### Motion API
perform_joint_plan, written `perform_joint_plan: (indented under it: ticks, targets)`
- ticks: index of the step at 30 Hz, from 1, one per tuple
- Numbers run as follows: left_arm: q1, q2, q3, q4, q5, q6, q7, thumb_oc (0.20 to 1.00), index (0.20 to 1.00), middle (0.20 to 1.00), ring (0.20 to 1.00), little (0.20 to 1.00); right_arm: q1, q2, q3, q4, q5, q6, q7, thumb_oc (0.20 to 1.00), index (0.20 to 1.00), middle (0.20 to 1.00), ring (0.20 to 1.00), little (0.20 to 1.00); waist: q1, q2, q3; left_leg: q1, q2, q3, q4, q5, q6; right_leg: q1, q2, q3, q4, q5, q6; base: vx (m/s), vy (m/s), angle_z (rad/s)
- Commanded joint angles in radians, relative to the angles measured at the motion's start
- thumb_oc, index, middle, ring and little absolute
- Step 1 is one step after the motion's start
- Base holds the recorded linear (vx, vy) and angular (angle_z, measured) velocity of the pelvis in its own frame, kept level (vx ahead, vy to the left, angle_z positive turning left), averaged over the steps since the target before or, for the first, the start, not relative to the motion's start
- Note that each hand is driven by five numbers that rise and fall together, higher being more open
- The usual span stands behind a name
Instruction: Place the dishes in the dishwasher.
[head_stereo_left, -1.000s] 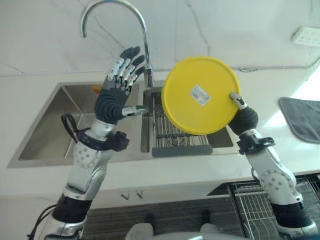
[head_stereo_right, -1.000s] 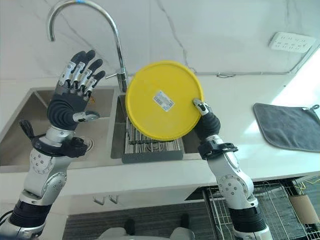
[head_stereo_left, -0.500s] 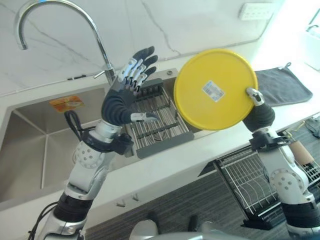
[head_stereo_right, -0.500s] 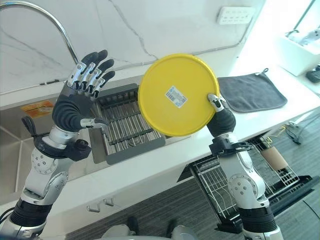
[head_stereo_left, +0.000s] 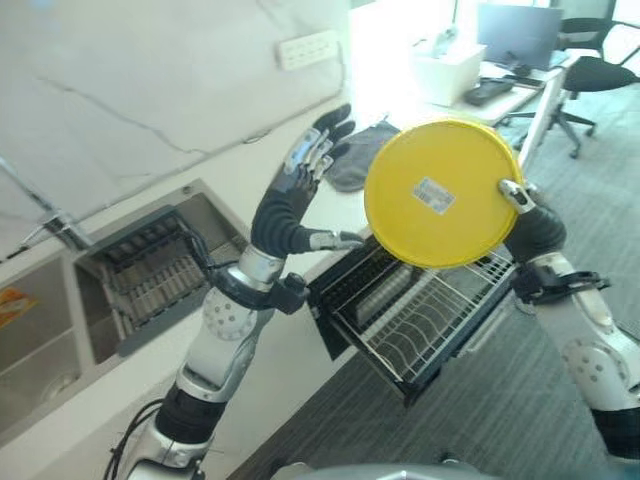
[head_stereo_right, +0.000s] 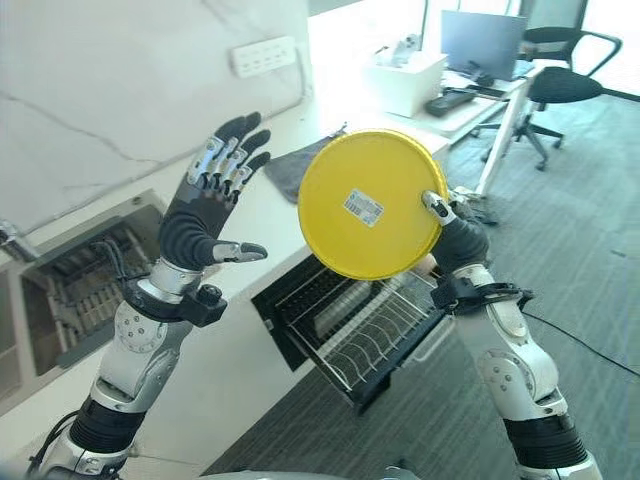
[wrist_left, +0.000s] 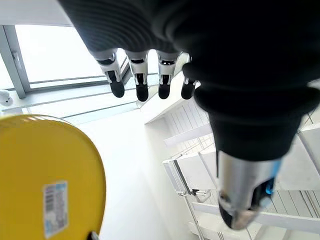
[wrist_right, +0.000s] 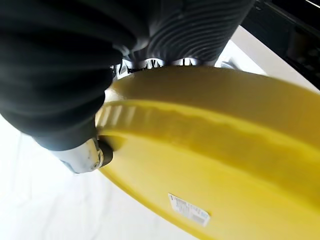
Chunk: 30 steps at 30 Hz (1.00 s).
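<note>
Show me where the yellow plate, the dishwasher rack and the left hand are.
yellow plate (head_stereo_left: 440, 190), left eye view, on its underside.
dishwasher rack (head_stereo_left: 420, 325), left eye view, on its wire grid.
left hand (head_stereo_right: 195, 225), right eye view, on its palm.

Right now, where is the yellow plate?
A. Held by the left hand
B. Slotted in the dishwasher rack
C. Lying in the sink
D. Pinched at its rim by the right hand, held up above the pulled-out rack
D: the right hand pinches the yellow plate at its rim, above the dishwasher rack; the left hand is raised open, holding nothing.
</note>
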Motion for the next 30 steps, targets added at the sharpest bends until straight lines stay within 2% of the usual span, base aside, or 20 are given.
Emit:
perform_joint_plan:
  ticks: [1, 3, 4, 5, 8, 10, 12, 14, 15, 16, 18, 19, 21, 23, 25, 27, 30]
  targets:
    - [-0.021, 0.12, 0.037, -0.082, 0.015, -0.042, -0.022, 1.0, 1.0, 1.0, 1.0, 1.0, -0.129, 0.098, -0.053, -0.087, -0.01, -0.062, 0.016, 0.2, 0.2, 0.2, 0.2, 0.2, 0.014, -0.097, 0.015, 0.105, -0.095, 0.075, -0.086, -0.326, -0.085, 0.074, -0.07, 0.013, -0.047, -0.047, 0.035, -0.11, -0.172, 0.47]
    - [0.008, 0.127, 0.045, -0.094, 0.011, -0.055, -0.022, 1.0, 1.0, 1.0, 1.0, 1.0, -0.135, 0.073, -0.048, -0.077, -0.037, -0.092, -0.008, 0.2, 0.2, 0.2, 0.2, 0.2, 0.037, -0.09, 0.018, 0.079, -0.2, 0.008, -0.024, -0.404, -0.056, 0.078, -0.071, 0.014, -0.047, -0.055, 0.036, -0.04, -0.039, 0.4]
    - [0.011, 0.13, 0.046, -0.096, 0.004, -0.057, -0.022, 1.0, 1.0, 1.0, 1.0, 1.0, -0.135, 0.069, -0.048, -0.075, -0.043, -0.099, -0.015, 0.2, 0.2, 0.2, 0.2, 0.2, 0.039, -0.089, 0.015, 0.072, -0.21, 0.01, -0.026, -0.404, -0.052, 0.074, -0.073, 0.011, -0.047, -0.052, 0.037, 0.03, 0.133, 0.23]
    - [0.013, 0.138, 0.055, -0.1, -0.038, -0.049, -0.04, 1.0, 1.0, 1.0, 1.0, 1.0, -0.116, 0.077, -0.05, -0.071, -0.089, -0.127, -0.035, 0.2, 0.2, 0.2, 0.2, 0.2, 0.036, -0.079, 0.011, 0.087, -0.202, 0.054, -0.07, -0.384, -0.054, 0.084, -0.08, -0.014, -0.047, -0.052, 0.043, 0.08, 0.197, 0.17]
    - [0.021, 0.137, 0.056, -0.11, -0.022, -0.029, -0.03, 1.0, 1.0, 1.0, 1.0, 1.0, -0.098, 0.097, -0.038, -0.083, -0.172, -0.137, -0.065, 0.2, 0.2, 0.2, 0.2, 0.2, 0.061, -0.079, 0.006, 0.119, -0.25, -0.05, -0.11, -0.407, -0.035, 0.094, -0.097, 0.0, -0.046, -0.044, 0.07, 0.14, 0.269, 0.35]
    - [0.018, 0.142, 0.068, -0.115, -0.038, -0.009, -0.037, 1.0, 1.0, 1.0, 1.0, 1.0, -0.068, 0.097, -0.062, -0.091, -0.224, -0.14, -0.059, 0.2, 0.2, 0.2, 0.2, 0.2, 0.064, -0.085, 0.0, 0.136, -0.251, -0.025, -0.114, -0.417, -0.03, 0.106, -0.129, -0.027, -0.036, -0.031, 0.083, 0.17, 0.332, 0.08]
    - [0.011, 0.141, 0.07, -0.118, -0.056, 0.018, -0.049, 1.0, 1.0, 1.0, 1.0, 1.0, -0.052, 0.093, -0.082, -0.089, -0.253, -0.144, -0.076, 0.2, 0.2, 0.2, 0.2, 0.2, 0.078, -0.096, 0.001, 0.141, -0.272, -0.048, -0.117, -0.432, -0.018, 0.116, -0.157, -0.051, -0.002, -0.029, 0.085, 0.15, 0.247, 0.11]
    - [0.017, 0.138, 0.077, -0.115, -0.057, 0.036, -0.083, 1.0, 1.0, 1.0, 1.0, 1.0, -0.03, 0.088, -0.109, -0.091, -0.264, -0.151, -0.09, 0.2, 0.2, 0.2, 0.2, 0.2, 0.085, -0.107, 0.005, 0.141, -0.292, -0.065, -0.116, -0.448, 0.005, 0.102, -0.177, -0.058, 0.108, -0.038, 0.082, 0.11, 0.197, 0.21]
    - [0.02, 0.141, 0.075, -0.11, -0.05, 0.039, -0.1, 1.0, 1.0, 1.0, 1.0, 1.0, -0.023, 0.092, -0.116, -0.093, -0.299, -0.159, -0.096, 0.2, 0.2, 0.2, 0.2, 0.2, 0.087, -0.11, 0.014, 0.138, -0.304, -0.086, -0.114, -0.452, 0.023, 0.074, -0.186, -0.043, 0.208, -0.03, 0.081, 0.05, 0.095, 0.37]
    - [0.02, 0.145, 0.073, -0.103, -0.035, 0.041, -0.113, 1.0, 1.0, 1.0, 1.0, 1.0, -0.017, 0.098, -0.117, -0.094, -0.332, -0.172, -0.102, 0.2, 0.2, 0.2, 0.2, 0.2, 0.086, -0.109, 0.022, 0.128, -0.307, -0.105, -0.116, -0.448, 0.038, 0.032, -0.188, -0.021, 0.283, -0.024, 0.075, 0.02, -0.03, 0.32]
    - [0.011, 0.16, 0.065, -0.082, -0.008, 0.04, -0.12, 1.0, 1.0, 1.0, 1.0, 1.0, -0.023, 0.102, -0.117, -0.08, -0.356, -0.185, -0.104, 0.2, 0.2, 0.2, 0.2, 0.2, 0.083, -0.112, 0.035, 0.119, -0.302, -0.114, -0.119, -0.444, 0.041, 0.001, -0.168, 0.004, 0.28, -0.034, 0.064, 0.0, -0.202, 0.21]
    - [-0.001, 0.186, 0.064, -0.075, -0.016, 0.049, -0.118, 1.0, 1.0, 1.0, 1.0, 1.0, -0.031, 0.099, -0.114, -0.065, -0.367, -0.195, -0.1, 0.2, 0.2, 0.2, 0.2, 0.2, 0.086, -0.115, 0.044, 0.11, -0.289, -0.115, -0.116, -0.436, 0.025, 0.006, -0.14, 0.008, 0.173, -0.048, 0.057, -0.03, -0.353, 0.28]
    - [-0.015, 0.209, 0.062, -0.073, -0.014, 0.061, -0.116, 1.0, 1.0, 1.0, 1.0, 1.0, -0.047, 0.091, -0.106, -0.053, -0.391, -0.211, -0.096, 0.2, 0.2, 0.2, 0.2, 0.2, 0.08, -0.119, 0.055, 0.108, -0.279, -0.12, -0.112, -0.439, 0.014, 0.0, -0.132, 0.035, 0.11, -0.008, 0.059, -0.04, -0.44, 0.24]
    - [0.006, 0.215, 0.068, -0.073, 0.013, 0.064, -0.169, 1.0, 1.0, 1.0, 1.0, 1.0, -0.058, 0.064, -0.109, -0.055, -0.376, -0.185, -0.094, 0.2, 0.2, 0.2, 0.2, 0.2, 0.078, -0.117, 0.041, 0.108, -0.238, -0.101, -0.114, -0.417, -0.01, 0.039, -0.084, 0.027, 0.022, -0.05, 0.065, 0.02, -0.432, 0.37]
    - [0.013, 0.203, 0.052, -0.078, -0.045, 0.074, -0.236, 1.0, 1.0, 1.0, 1.0, 1.0, -0.098, 0.026, -0.095, -0.043, -0.407, -0.159, -0.117, 0.2, 0.2, 0.2, 0.2, 0.2, 0.081, -0.11, 0.029, 0.103, -0.219, -0.08, -0.106, -0.397, -0.029, 0.073, -0.062, 0.018, -0.005, -0.067, 0.048, 0.03, -0.197, 0.26]
    - [0.011, 0.198, 0.047, -0.079, -0.058, 0.082, -0.263, 1.0, 1.0, 1.0, 1.0, 1.0, -0.118, 0.021, -0.086, -0.034, -0.421, -0.153, -0.128, 0.2, 0.2, 0.2, 0.2, 0.2, 0.081, -0.105, 0.027, 0.104, -0.214, -0.082, -0.107, -0.394, -0.032, 0.079, -0.057, 0.015, -0.007, -0.072, 0.043, 0.01, -0.069, -0.1]
    - [0.02, 0.202, 0.001, -0.079, -0.174, 0.18, -0.425, 1.0, 1.0, 1.0, 1.0, 1.0, -0.152, -0.024, -0.069, -0.008, -0.482, -0.147, -0.155, 0.2, 0.2, 0.2, 0.2, 0.2, 0.063, -0.081, 0.005, 0.125, -0.209, -0.095, -0.122, -0.402, -0.035, 0.087, -0.047, 0.03, 0.004, -0.093, 0.034, 0.05, -0.009, -0.13]
